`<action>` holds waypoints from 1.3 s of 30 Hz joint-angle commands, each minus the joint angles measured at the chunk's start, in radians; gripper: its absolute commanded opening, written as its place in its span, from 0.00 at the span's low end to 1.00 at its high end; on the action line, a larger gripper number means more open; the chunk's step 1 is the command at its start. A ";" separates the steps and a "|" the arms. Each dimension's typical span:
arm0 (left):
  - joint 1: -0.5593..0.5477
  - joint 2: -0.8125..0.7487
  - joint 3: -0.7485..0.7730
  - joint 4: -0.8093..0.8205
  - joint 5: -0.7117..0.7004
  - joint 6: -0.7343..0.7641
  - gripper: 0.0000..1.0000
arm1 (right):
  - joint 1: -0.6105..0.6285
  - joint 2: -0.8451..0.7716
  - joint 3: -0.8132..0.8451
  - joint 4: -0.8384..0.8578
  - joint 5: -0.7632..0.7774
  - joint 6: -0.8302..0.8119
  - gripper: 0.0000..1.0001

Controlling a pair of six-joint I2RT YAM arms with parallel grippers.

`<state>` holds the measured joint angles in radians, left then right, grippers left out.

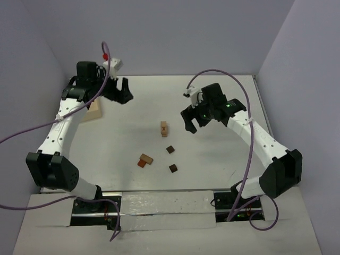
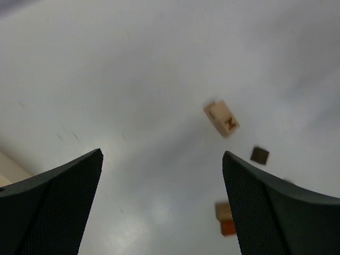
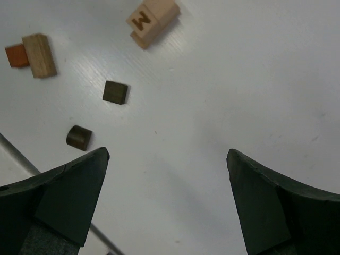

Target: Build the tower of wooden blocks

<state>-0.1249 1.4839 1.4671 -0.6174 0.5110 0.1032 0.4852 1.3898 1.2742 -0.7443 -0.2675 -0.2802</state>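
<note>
Wood blocks (image 1: 164, 128) lie scattered mid worktop (image 1: 223, 159), both jaws spread, empty; I'd drop straight down, centred over one.

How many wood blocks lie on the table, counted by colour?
Light tan: 2, the lettered block and the plain block
Dark brown: 2, the far cube and the near cube
Orange-red: 1, the orange block
Total: 5, lettered block counted once

We see a white surface (image 1: 228, 101) carrying a tan lettered block (image 1: 163, 128), perhaps two stacked. Nearer lie a dark cube (image 1: 170, 149), a dark block (image 1: 173, 168), and a tan piece (image 1: 147, 158) touching an orange block (image 1: 141, 163). A board (image 1: 95, 112) lies far left.
</note>
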 commanded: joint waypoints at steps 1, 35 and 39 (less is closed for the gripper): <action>0.180 -0.179 -0.190 0.114 0.271 -0.118 0.99 | 0.193 -0.059 -0.055 0.059 -0.004 -0.379 1.00; 0.390 -0.142 -0.274 0.178 0.746 -0.140 0.99 | 0.499 0.809 0.677 -0.348 -0.316 -1.305 1.00; 0.390 -0.149 -0.280 0.177 0.742 -0.129 0.99 | 0.500 0.825 0.669 -0.375 -0.322 -1.304 1.00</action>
<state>0.2577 1.3453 1.1582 -0.4661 1.1974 -0.0467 0.9822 2.1948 1.9129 -1.0673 -0.5692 -1.5611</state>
